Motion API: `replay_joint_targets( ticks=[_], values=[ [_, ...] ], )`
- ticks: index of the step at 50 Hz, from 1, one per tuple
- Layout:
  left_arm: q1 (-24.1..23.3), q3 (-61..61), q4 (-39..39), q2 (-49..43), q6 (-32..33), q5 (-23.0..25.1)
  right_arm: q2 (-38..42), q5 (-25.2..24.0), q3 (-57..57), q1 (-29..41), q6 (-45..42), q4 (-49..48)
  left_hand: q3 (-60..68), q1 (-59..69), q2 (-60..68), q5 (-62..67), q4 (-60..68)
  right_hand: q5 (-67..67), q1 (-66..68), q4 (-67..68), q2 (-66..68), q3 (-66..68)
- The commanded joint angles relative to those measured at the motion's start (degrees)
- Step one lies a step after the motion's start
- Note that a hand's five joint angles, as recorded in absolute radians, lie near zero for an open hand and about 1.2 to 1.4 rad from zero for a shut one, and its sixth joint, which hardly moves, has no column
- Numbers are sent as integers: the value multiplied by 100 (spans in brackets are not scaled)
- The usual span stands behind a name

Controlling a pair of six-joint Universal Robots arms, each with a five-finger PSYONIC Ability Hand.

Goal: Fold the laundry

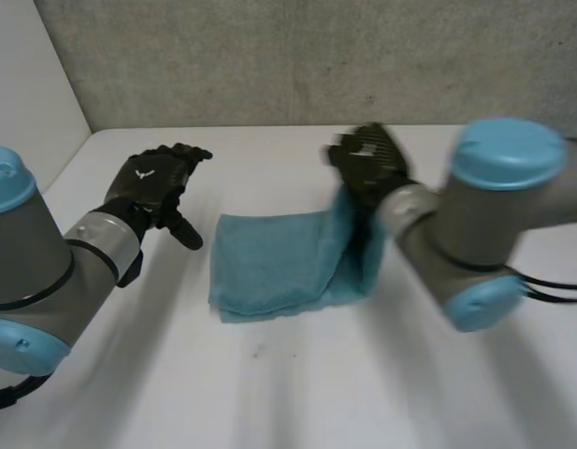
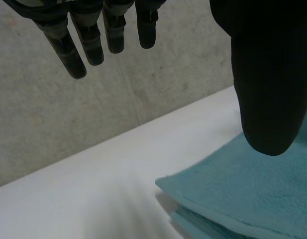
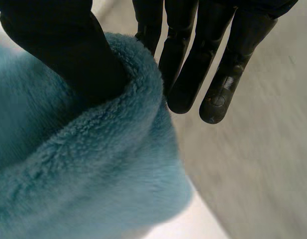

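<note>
A teal towel (image 1: 269, 267) lies folded in the middle of the white table (image 1: 269, 393). Its right edge is lifted off the table by my right hand (image 1: 367, 164). In the right wrist view the thumb (image 3: 63, 45) presses a thick roll of the towel (image 3: 78, 169) against the fingers (image 3: 193, 64), so that hand is shut on the towel's edge. My left hand (image 1: 152, 187) hovers open to the left of the towel, not touching it. In the left wrist view its fingers (image 2: 88, 40) hang straight, and a corner of the towel (image 2: 253, 199) lies beyond the thumb.
A grey wall (image 1: 269, 56) closes off the table's far edge, and a white side wall (image 1: 26, 84) stands at the left. Bare table surrounds the towel in front and on both sides.
</note>
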Motion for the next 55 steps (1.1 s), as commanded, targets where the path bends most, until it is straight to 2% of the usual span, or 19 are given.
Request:
replay_joint_targets(
  ticks=[1, 3, 4, 6, 7, 10, 12, 14, 15, 17, 19, 22, 29, 33, 35, 38, 43, 46, 55],
  values=[
    [255, -86, 0, 339, -40, -45, 1285, -274, -1230, 1426, -508, 503, -231, -137, -175, -269, -186, 1384, 2726, 1166, 1311, 1229],
    [317, -104, 8, 366, -40, -45, 1566, -335, -1266, 1655, -762, 582, -231, -137, -175, -269, -186, 1384, 2726, 1166, 1311, 1229],
    [352, -113, 8, 375, -40, -36, 1654, -336, -1275, 1699, -842, 591, -231, -137, -175, -269, -186, 807, 2149, 589, 734, 652],
    [361, -113, 8, 375, -40, -36, 1743, -283, -1292, 1717, -965, 591, -231, -137, -175, -269, -186, -1759, -417, -1977, -1832, -1914],
    [370, -104, 8, 375, -40, -36, 1769, -170, -1318, 1700, -1000, 574, -231, -137, -175, -269, -186, -3571, -2229, -3788, -3643, -3726],
    [361, -69, 17, 366, -40, -19, 1665, 94, -1319, 1682, -878, 521, -231, -137, -175, -269, -186, -4646, -3303, -4863, -4718, -4800],
    [352, 10, 17, 340, -32, -19, 1227, 419, -1257, 1595, -458, 512, -226, -132, -171, -265, -181, -5616, -4274, -5834, -5689, -5771],
    [317, 106, 17, 287, -32, -1, 787, 551, -1135, 1402, 34, 521, -209, -115, -154, -248, -164, -5616, -4274, -5834, -5689, -5771],
    [291, 176, 17, 269, -32, -1, 394, 578, -916, 1166, 654, 530, -176, -82, -120, -214, -131, -5616, -4274, -5834, -5689, -5771],
    [256, 334, 0, 173, -32, -1, 181, 544, -775, 1059, 991, 530, -175, -82, -120, -214, -131, -5616, -4274, -5834, -5689, -5771],
    [20, 755, -62, -169, -93, -1, -477, 298, -327, 717, 2123, 512, -75, 19, -20, -114, -30, -5616, -4274, -5834, -5689, -5771],
    [-271, 1134, -193, -424, -251, 16, -892, -9, 7, 331, 2846, 564, -24, 69, 31, -63, 21, -5616, -4274, -5834, -5689, -5771],
    [-711, 2154, -843, -1391, -1006, 60, -1017, -476, 307, -400, 3200, 898, 77, 171, 132, 38, 122, -5616, -4274, -5834, -5689, -5771],
    [-948, 2427, -1064, -1918, -1139, 104, -772, -529, 202, -515, 3279, 987, 110, 204, 166, 72, 155, -5616, -4274, -5834, -5689, -5771],
    [-966, 2427, -1108, -2112, -1156, 52, -333, -538, 44, -524, 3332, 1022, 144, 238, 199, 105, 189, -5616, -4274, -5834, -5689, -5771],
    [-966, 2375, -1134, -2200, -1148, -36, 185, -547, -227, -480, 3341, 1214, 228, 322, 283, 189, 273, -5616, -4274, -5834, -5689, -5771],
    [-835, 2007, -1152, -2148, -1095, -527, 758, -608, -632, -445, 3341, 1575, 212, 305, 267, 173, 257, -5616, -4274, -5834, -5689, -5771],
    [-720, 1900, -1160, -2122, -1086, -581, 1004, -608, -852, -436, 3341, 1681, 211, 305, 267, 173, 256, -5616, -4274, -5834, -5689, -5771],
    [-456, 1285, -1354, -1946, -41, -652, 1559, -784, -1371, -366, 3288, 1839, 111, 205, 166, 72, 156, -5616, -4274, -5834, -5689, -5771]
  ],
)
